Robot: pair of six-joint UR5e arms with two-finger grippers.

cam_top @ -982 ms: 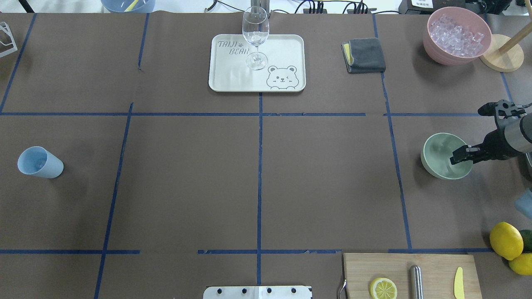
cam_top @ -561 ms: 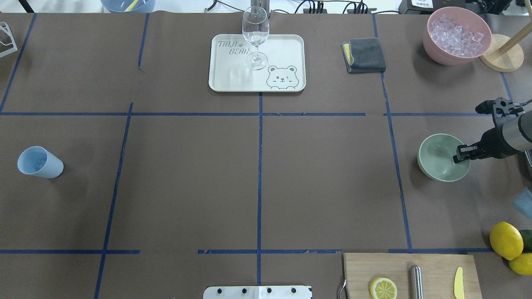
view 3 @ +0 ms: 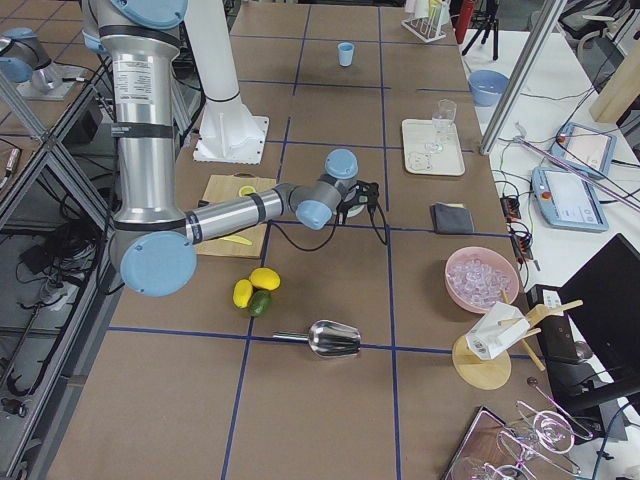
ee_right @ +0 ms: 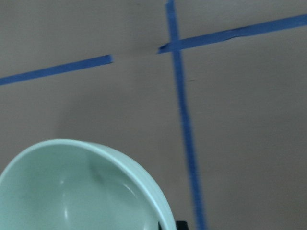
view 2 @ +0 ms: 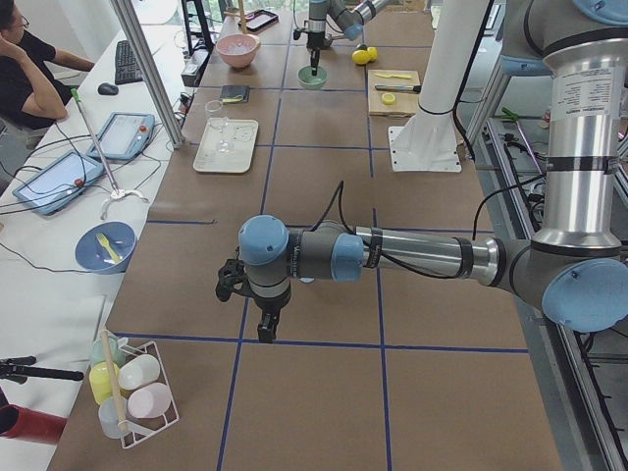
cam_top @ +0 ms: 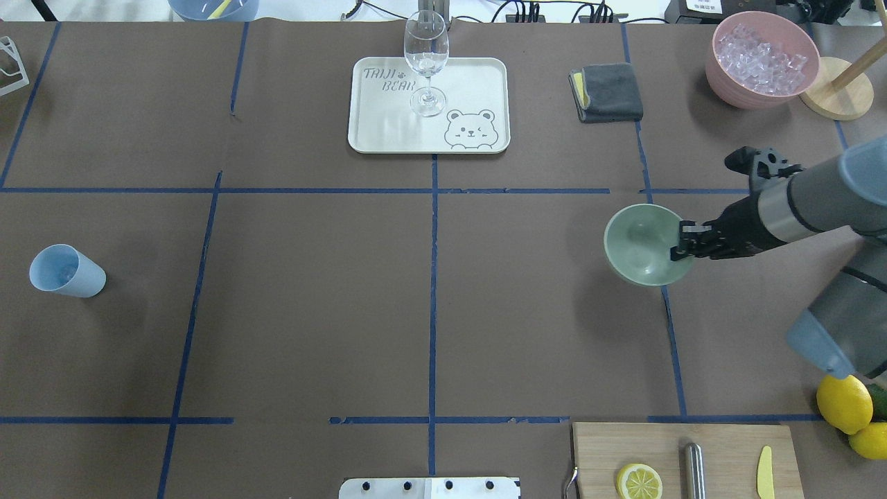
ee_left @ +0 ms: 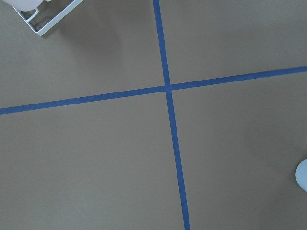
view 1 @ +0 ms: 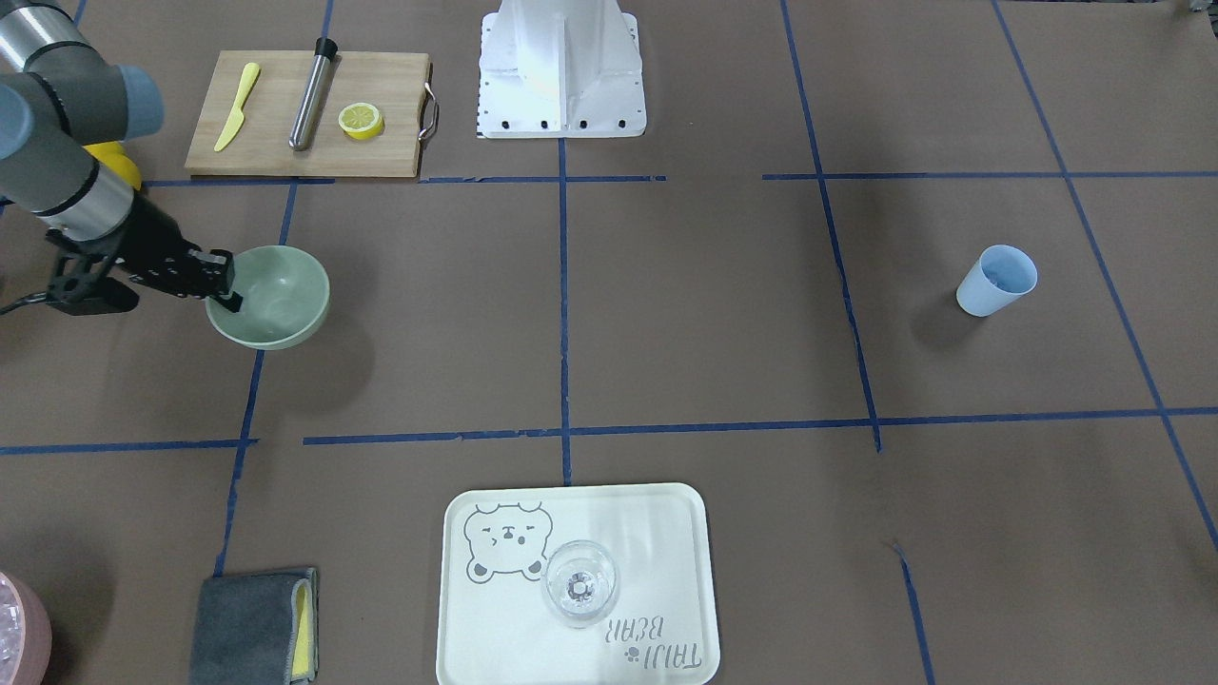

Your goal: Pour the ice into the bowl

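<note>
Presently right gripper (cam_top: 680, 247) pinches rim of empty round pale mint-green bowl (cam_top: 637, 239), rightward of white bear-print tray (cam_top: 388, 128); likely repositioning for pour.

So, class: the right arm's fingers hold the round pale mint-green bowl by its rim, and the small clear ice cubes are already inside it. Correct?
Not quite. The right gripper does hold the pale mint-green bowl by its rim, but the small clear ice cubes are in the round pink bowl instead; the overhead view shows this.
</note>
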